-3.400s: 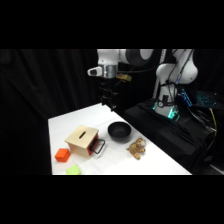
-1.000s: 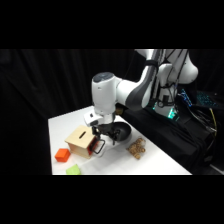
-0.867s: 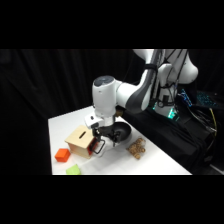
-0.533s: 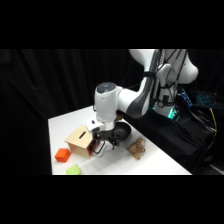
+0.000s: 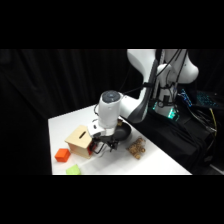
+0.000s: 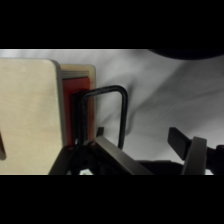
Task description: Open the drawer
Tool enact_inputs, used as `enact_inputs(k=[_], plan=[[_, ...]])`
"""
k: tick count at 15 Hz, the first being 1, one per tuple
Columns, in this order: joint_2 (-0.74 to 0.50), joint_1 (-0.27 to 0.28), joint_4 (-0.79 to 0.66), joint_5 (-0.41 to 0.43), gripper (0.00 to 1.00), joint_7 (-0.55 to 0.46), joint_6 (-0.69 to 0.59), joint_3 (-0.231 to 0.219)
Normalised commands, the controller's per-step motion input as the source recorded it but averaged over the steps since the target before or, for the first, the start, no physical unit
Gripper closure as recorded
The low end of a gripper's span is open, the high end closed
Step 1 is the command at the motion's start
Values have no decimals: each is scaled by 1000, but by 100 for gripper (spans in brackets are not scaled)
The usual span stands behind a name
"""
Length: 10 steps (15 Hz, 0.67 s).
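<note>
Table (image 5: 60, 131) first: I see a white top with the arm (image 5: 145, 70) reaching over it from the upper right and bending down to a wrist just above the box. My gripper (image 5: 101, 146) sits low at the front of the light-wood box (image 5: 76, 141), which has a dark slot on its top face. Through the wrist camera I see the box's pale side (image 6: 27, 115) to the left of my fingers, and the drawer (image 6: 85, 107) shows as a narrow red-orange strip right next to it. The black loop handle (image 6: 107, 112) stands out from that red front and curves over just above my left finger (image 6: 112, 155). That finger lies under the loop; my right finger (image 6: 192, 152) stands well apart to the right, outside it. The fingers are spread, gripping nothing that I can make out, with the handle's outer bar between them. Whether the left finger touches the loop I cannot tell.

Behind the fingers in the side view is a black bowl (image 5: 125, 132), and to the right of it, nearer the camera, a small brown object (image 5: 136, 147) that I cannot identify. On the far side of the box from my fingers lie an orange block (image 5: 62, 155) and a yellow-green piece (image 5: 73, 170) near the table's front edge.
</note>
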Motion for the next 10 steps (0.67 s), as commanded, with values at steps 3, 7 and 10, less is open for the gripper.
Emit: enact_inputs(k=[3,7,10], plan=[[160,153,143,-221,0,211,146,-187],[134,104,134,-149,0,152,127,-126],[77,100,89,-108,0,124,99,-72]])
